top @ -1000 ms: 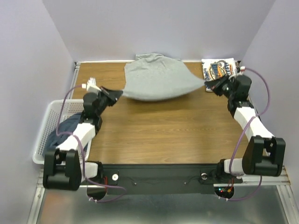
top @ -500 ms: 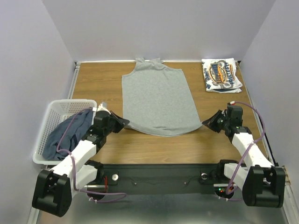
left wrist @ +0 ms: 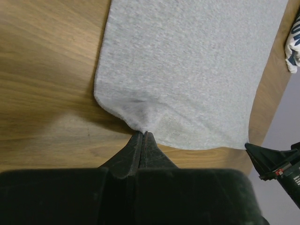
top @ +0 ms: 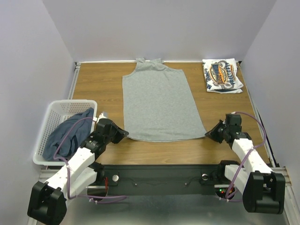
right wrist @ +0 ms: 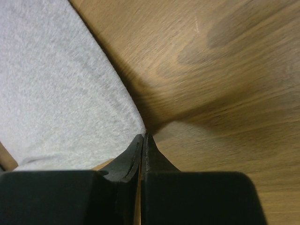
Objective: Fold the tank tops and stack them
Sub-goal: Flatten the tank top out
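Note:
The light grey tank top point(top: 159, 101) lies spread flat on the wooden table, neck toward the back wall. My left gripper point(top: 125, 134) is shut on its near left hem corner point(left wrist: 140, 126). My right gripper point(top: 209, 134) is shut on the near right hem corner point(right wrist: 140, 131). The cloth puckers slightly at the left pinch. A folded white tank top with a blue-and-orange logo point(top: 222, 75) rests at the back right corner. The dark slate blue tank top point(top: 68, 133) lies crumpled in the basket.
A white lattice basket point(top: 49, 122) hangs at the table's left edge beside my left arm. Walls close the table in at the back and both sides. Bare wood point(top: 164, 150) runs between the grey hem and the near edge.
Both grippers pulled the grey tank top from a lifted, bunched hang at the back down toward the near edge. It now lies flat and stretched out.

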`<action>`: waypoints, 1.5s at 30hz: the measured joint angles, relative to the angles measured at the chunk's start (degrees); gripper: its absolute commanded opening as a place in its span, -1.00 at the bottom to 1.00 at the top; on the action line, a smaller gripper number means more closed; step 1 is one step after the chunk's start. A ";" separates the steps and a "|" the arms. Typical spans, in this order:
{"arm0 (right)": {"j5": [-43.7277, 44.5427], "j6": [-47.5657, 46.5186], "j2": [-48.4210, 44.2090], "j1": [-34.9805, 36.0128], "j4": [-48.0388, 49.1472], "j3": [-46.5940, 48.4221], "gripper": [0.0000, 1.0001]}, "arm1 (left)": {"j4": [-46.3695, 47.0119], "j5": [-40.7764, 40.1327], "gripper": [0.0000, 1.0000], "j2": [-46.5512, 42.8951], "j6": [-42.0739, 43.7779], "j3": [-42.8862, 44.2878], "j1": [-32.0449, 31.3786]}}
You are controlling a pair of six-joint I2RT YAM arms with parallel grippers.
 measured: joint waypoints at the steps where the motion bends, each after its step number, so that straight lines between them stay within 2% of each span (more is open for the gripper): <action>1: 0.24 0.13 0.11 0.00 -0.20 0.00 -0.99 | -0.79 -0.11 -1.00 -0.50 0.22 0.00 0.00; 15: 3.56 2.32 3.32 0.00 -4.04 1.31 -0.99 | -4.92 1.79 -1.00 -0.55 1.62 -1.70 -0.79; 21: 5.27 2.49 6.62 -0.04 -5.07 3.65 -0.94 | -4.92 3.82 -1.00 2.25 1.99 -1.70 -1.70; 23: 5.75 2.49 6.60 -0.04 -5.68 4.55 -0.89 | -4.92 4.90 -0.86 2.80 2.01 -1.70 -1.95; 24: 6.01 2.47 6.60 -0.04 -5.86 5.01 -0.77 | -4.94 5.62 -0.68 3.13 2.10 -1.70 -1.97; 25: 6.14 2.49 6.60 -0.04 -5.90 5.29 -0.68 | -4.94 5.95 -0.68 3.28 2.08 -1.70 -1.97; 26: 6.23 2.49 6.62 -0.04 -5.95 5.51 -0.55 | -5.05 6.43 -0.52 3.50 2.27 -1.70 -1.97; 27: 6.32 2.43 6.64 -0.04 -6.03 5.70 -0.27 | -5.33 7.06 -0.39 3.72 2.49 -1.70 -1.97; 28: 6.34 2.36 6.78 -0.04 -6.05 5.77 -0.14 | -5.60 7.28 -0.21 3.82 2.51 -1.70 -1.97; 29: 6.34 2.49 6.93 -0.04 -6.14 5.79 0.03 | -6.12 7.65 -0.14 3.93 2.84 -1.70 -1.97; 30: 6.32 2.14 7.15 -0.04 -6.25 5.79 0.35 | -6.95 7.98 0.03 3.96 2.97 -1.60 -1.97; 31: 6.32 2.21 7.34 -0.04 -6.38 5.79 0.50 | -8.04 8.17 0.14 3.96 3.30 -1.40 -1.97; 32: 6.29 2.08 7.43 -0.04 -6.56 5.79 0.65 | -9.03 8.22 0.18 3.96 3.63 -1.07 -1.97; 33: 6.29 1.99 7.41 -0.04 -6.73 5.79 0.88 | -10.19 8.24 0.21 3.96 3.82 -0.50 -1.97; 34: 6.29 1.97 7.37 -0.04 -6.80 5.79 0.99 | -11.15 8.24 0.26 3.91 3.96 0.07 -1.97; 39: 5.99 1.36 6.69 -0.04 -6.97 6.27 1.00 | -15.65 8.22 0.41 2.51 4.96 4.33 -1.97; 45: 5.97 -0.15 6.08 1.09 -9.40 11.26 1.00 | -19.91 6.45 0.42 0.63 7.10 10.95 -1.97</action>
